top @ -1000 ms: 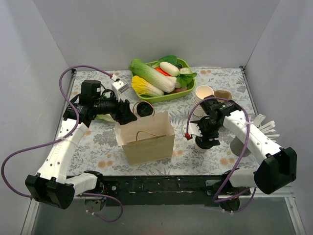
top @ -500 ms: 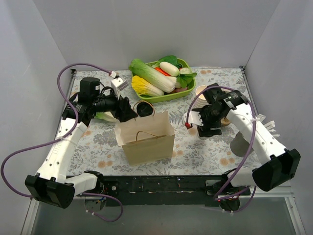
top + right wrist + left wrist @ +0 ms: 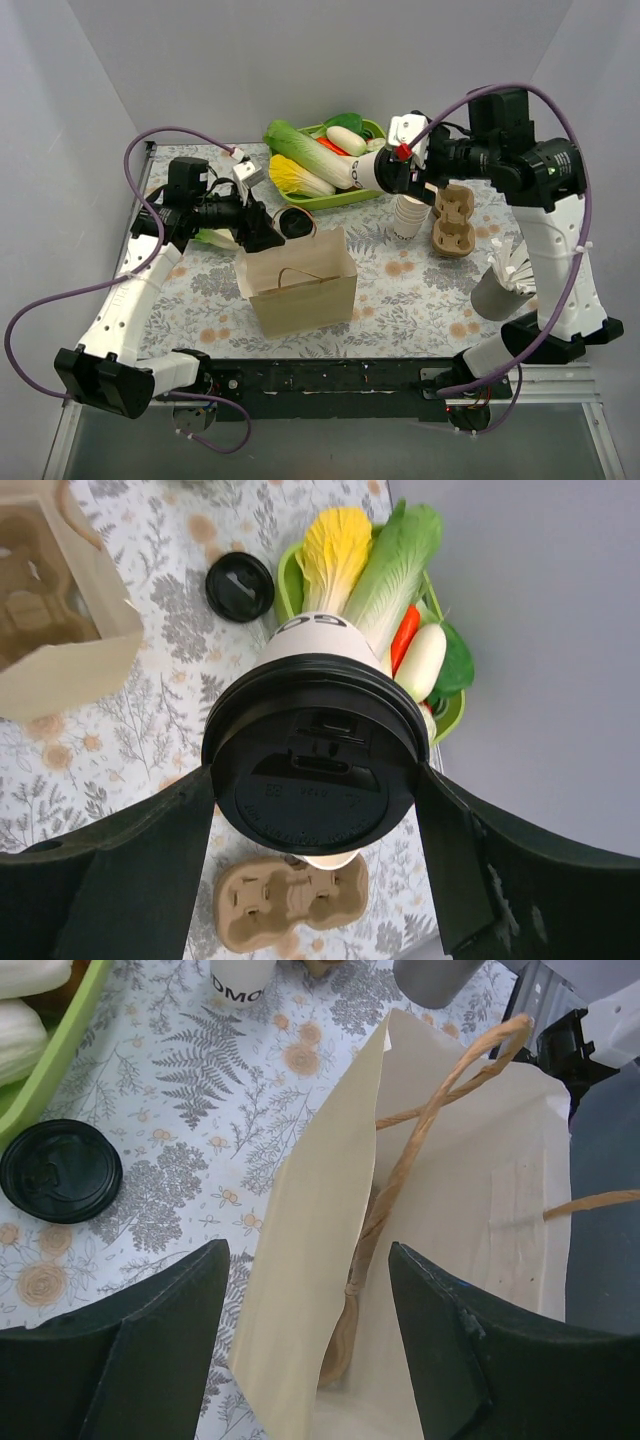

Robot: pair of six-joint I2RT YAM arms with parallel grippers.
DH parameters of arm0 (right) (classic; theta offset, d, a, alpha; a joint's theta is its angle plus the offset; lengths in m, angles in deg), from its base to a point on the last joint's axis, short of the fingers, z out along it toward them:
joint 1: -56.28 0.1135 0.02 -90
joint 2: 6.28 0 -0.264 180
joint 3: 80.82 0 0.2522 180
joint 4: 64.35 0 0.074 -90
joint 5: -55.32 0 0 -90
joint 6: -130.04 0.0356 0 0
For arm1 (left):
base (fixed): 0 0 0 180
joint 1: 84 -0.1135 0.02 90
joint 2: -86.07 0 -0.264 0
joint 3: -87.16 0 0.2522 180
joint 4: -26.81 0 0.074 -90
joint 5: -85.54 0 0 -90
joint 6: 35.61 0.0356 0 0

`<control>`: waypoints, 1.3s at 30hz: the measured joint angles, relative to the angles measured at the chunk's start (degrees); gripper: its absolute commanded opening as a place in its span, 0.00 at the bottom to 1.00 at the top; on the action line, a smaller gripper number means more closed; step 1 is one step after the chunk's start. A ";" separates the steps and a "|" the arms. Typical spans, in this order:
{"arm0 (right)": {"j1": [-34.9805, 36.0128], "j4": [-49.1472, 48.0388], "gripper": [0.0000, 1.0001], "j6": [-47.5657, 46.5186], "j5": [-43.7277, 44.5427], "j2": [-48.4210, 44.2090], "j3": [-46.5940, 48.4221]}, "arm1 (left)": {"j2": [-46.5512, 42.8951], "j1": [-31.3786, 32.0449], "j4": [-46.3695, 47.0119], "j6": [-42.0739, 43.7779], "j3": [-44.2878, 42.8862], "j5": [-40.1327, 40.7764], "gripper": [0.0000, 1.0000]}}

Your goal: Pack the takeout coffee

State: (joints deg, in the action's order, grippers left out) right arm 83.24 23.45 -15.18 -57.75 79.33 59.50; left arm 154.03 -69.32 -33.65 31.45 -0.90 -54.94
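The takeout coffee (image 3: 362, 171), a cream cup with a black lid (image 3: 315, 755), is off the table and lying on its side in the air by the vegetable tray. My right gripper (image 3: 400, 172) (image 3: 315, 780) is shut on it, a finger pressing each side just under the lid. The brown paper bag (image 3: 300, 282) (image 3: 470, 1210) stands open at the table's middle. My left gripper (image 3: 264, 234) (image 3: 308, 1255) is open at the bag's back left corner. Its fingers straddle the bag's side wall without pinching it.
A loose black lid (image 3: 293, 222) (image 3: 58, 1170) lies behind the bag. At the back sits a green tray (image 3: 322, 203) of vegetables. A stack of lidless cups (image 3: 405, 218), a pulp cup carrier (image 3: 452, 220) and a grey holder (image 3: 495, 292) stand on the right. A carrier lies inside the bag.
My right arm has lifted the coffee from the table's front right, up and back toward the vegetable tray, tipping it sideways. The left arm has barely moved.
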 measured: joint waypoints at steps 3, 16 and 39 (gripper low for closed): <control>-0.17 -2.78 0.01 2.95 -5.35 -2.62 -0.61 | 0.79 0.00 -2.29 2.08 0.00 -1.01 0.62; 14.82 -1.75 0.01 8.17 -15.30 -11.78 -5.18 | 3.26 0.79 -6.43 4.63 -0.02 -4.11 0.04; 41.13 0.00 0.01 8.61 14.27 5.03 -5.05 | -3.43 2.49 -0.02 -1.84 0.76 -5.14 0.44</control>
State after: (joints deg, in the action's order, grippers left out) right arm 124.38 23.45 -6.57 -43.48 84.35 54.46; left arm 150.60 -66.83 -33.67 29.62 -0.14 -60.07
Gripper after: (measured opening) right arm 0.824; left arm 0.346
